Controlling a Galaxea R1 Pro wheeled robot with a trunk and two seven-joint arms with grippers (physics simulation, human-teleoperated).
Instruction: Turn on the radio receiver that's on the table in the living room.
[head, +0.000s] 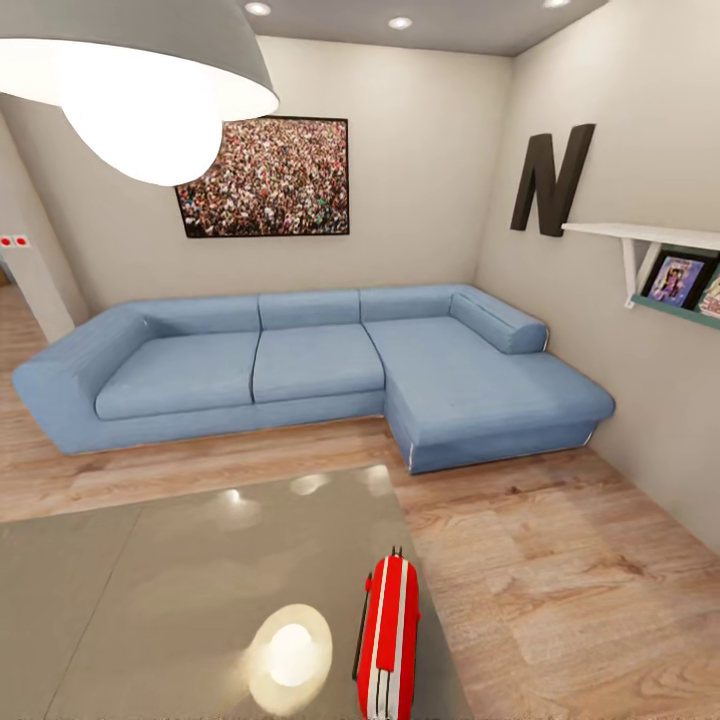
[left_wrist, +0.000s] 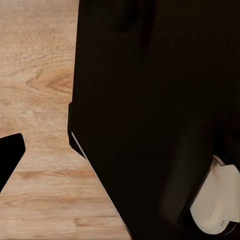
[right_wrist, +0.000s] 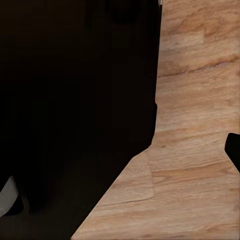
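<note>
One radio receiver (head: 390, 640) on table (head: 150, 600).

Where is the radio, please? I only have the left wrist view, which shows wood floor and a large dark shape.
Observer: In the head view, the small glossy red radio receiver with white stripes lies on the large low table with the glossy grey-beige top, near its right edge.
Operator: Thank you. What is beyond the table?
Observer: A blue L-shaped sofa stands against the beige wall, with light wood floor between it and the table.
Operator: Is anything else on the tabletop?
Observer: Beside the radio I see just the reflection of the white hanging lamp overhead.
</note>
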